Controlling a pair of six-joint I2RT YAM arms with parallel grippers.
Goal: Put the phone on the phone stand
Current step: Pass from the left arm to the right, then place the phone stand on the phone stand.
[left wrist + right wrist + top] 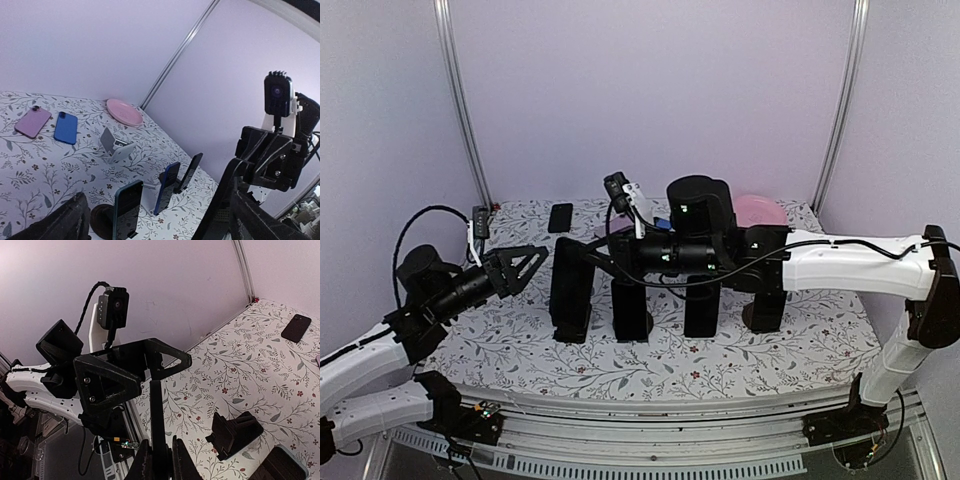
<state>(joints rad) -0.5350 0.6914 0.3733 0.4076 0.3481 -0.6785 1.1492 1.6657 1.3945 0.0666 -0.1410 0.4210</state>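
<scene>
Lavender walls all round, and a flower-patterned counter (790, 350) below the two arms. Over to the right claw (161, 460): it is clamped tight on the phone (156, 420), which the right wrist view catches edge-on as a thin dark blade rising from the bottom centre of the frame. The phone is off the counter, its far end pointing at the left claw (525, 268), and from here I cannot tell whether the two touch. That left claw is spread as wide as it goes, its dark triangular fingers (107, 382) well apart and gripping nothing. Down at the lower right of the right wrist view sits a bare black stand (235, 432) on the cloth, just to the right of the held phone. Swing to the left wrist view: a bare white stand (116, 146) sits mid-frame, and below it three phones (167, 187) are propped upright in a row. At the upper left of that frame a pink phone (32, 121) and a blue phone (65, 128) lie flat side by side, with a pink plate (124, 112) near the wall behind them. Another black phone (560, 217) lies flat near the back wall in the top view.
</scene>
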